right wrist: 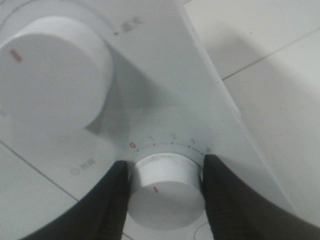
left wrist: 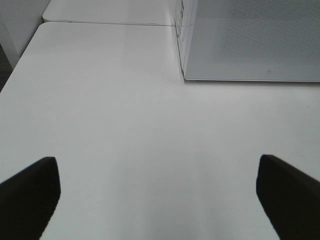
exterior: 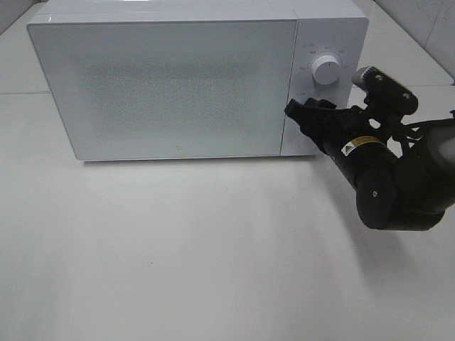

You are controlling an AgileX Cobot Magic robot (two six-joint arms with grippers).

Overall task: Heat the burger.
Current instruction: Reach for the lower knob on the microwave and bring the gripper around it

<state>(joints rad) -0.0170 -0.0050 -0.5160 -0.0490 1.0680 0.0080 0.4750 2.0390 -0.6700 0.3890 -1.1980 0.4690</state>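
Observation:
The burger is out of sight. The white microwave [exterior: 170, 78] stands at the back of the table with its door shut; its front corner shows in the left wrist view [left wrist: 250, 40]. My right gripper [exterior: 302, 114] is at the control panel, and its two black fingers are closed on either side of the lower timer knob [right wrist: 166, 192]. The knob's red mark points away from the 0 on its scale. The upper knob [exterior: 325, 68] is untouched and also shows in the right wrist view [right wrist: 50, 75]. My left gripper [left wrist: 159, 195] is open and empty above the bare table, and is out of the high view.
The white table [exterior: 178, 249] stretches in front of the microwave. A seam between table sections runs behind it [left wrist: 110, 22]. The right arm's black body [exterior: 398, 192] hangs over the table's right side.

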